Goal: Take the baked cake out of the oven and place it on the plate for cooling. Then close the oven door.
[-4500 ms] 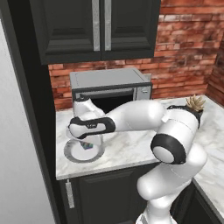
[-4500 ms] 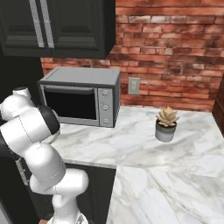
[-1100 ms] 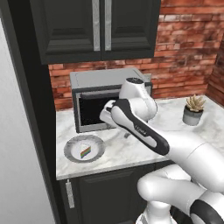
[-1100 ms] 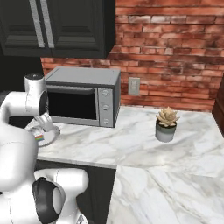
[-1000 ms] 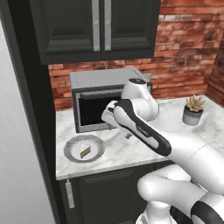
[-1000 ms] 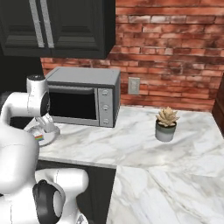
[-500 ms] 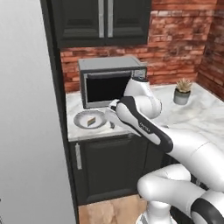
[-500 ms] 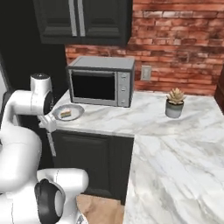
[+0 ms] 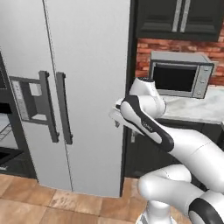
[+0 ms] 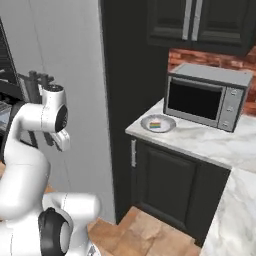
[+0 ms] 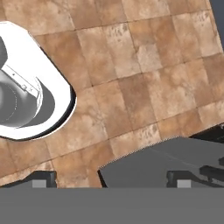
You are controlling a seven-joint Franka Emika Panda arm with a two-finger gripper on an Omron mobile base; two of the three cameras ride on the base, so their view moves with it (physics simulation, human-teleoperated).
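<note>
The baked cake (image 10: 155, 124), rainbow-striped, lies on the pale round plate (image 10: 170, 121) at the counter's left end, beside the silver microwave (image 10: 205, 102). The black oven (image 9: 3, 131) shows at the far left edge, its cavity open with a wire rack visible. The oven door (image 9: 6, 156) seems to hang down; most of it is cut off by the frame. My gripper (image 9: 117, 119) hangs in front of the fridge, far from both plate and oven. It points down at the floor, open and empty, its fingertips (image 11: 43, 177) wide apart.
A tall silver fridge (image 9: 83, 87) with two bar handles stands between oven and counter. Dark lower cabinets (image 10: 170, 190) sit under the marble counter (image 10: 210, 142). Brown tiled floor (image 11: 131, 87) lies below the hand, with a flat grey panel (image 11: 175, 159) at its lower right.
The base has driven back and to the left, so the whole scene shifted: the counter is now at the right and fridge and oven came into view. The cake stays on the plate. The gripper stays open.
</note>
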